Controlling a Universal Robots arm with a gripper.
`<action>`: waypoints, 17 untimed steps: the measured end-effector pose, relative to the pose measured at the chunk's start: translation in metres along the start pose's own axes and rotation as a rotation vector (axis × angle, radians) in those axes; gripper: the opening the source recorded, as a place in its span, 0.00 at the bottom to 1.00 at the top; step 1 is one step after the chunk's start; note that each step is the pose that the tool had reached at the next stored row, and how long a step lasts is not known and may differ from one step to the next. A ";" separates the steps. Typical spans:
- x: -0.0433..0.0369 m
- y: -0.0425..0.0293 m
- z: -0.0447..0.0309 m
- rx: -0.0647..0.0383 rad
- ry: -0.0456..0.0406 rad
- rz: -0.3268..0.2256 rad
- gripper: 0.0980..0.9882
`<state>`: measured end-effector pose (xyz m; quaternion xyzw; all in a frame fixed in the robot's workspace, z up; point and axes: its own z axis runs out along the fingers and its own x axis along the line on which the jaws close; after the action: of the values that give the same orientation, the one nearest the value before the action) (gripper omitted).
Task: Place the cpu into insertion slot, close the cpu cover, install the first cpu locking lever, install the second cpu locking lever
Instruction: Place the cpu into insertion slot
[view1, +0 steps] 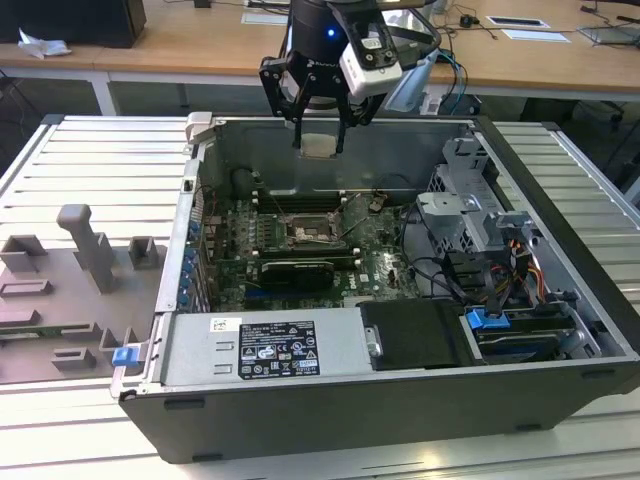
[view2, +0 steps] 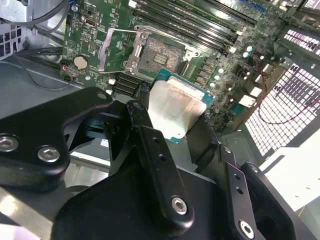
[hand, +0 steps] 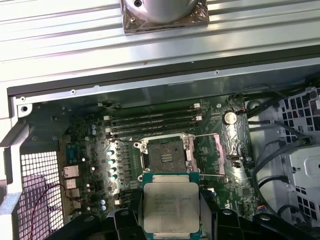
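The pincer (view1: 318, 148) clamps one cpu (hand: 171, 207) (metal top facing the first wrist view). The exterior view sets both over the open computer case (view1: 400, 405), with one bare socket (hand: 167, 157) beneath and its cpu cover (hand: 209, 154) flipped open.

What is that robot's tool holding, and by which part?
The small flat square silver-topped cpu, pinched at two opposite edges by the black tool.

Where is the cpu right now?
In the exterior view the cpu hangs clamped in the end effector above the open computer case, near its far wall, not in the open socket below.
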<state>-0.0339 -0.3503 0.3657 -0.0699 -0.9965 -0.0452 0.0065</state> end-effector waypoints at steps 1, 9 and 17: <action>0.0000 0.0000 0.0001 0.000 -0.0001 0.002 0.50; 0.0000 0.0000 0.0009 0.000 -0.0011 0.013 0.50; 0.0000 -0.0002 0.0019 -0.001 -0.0050 0.056 0.50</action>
<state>-0.0339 -0.3503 0.3638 -0.0981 -0.9941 -0.0454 0.0052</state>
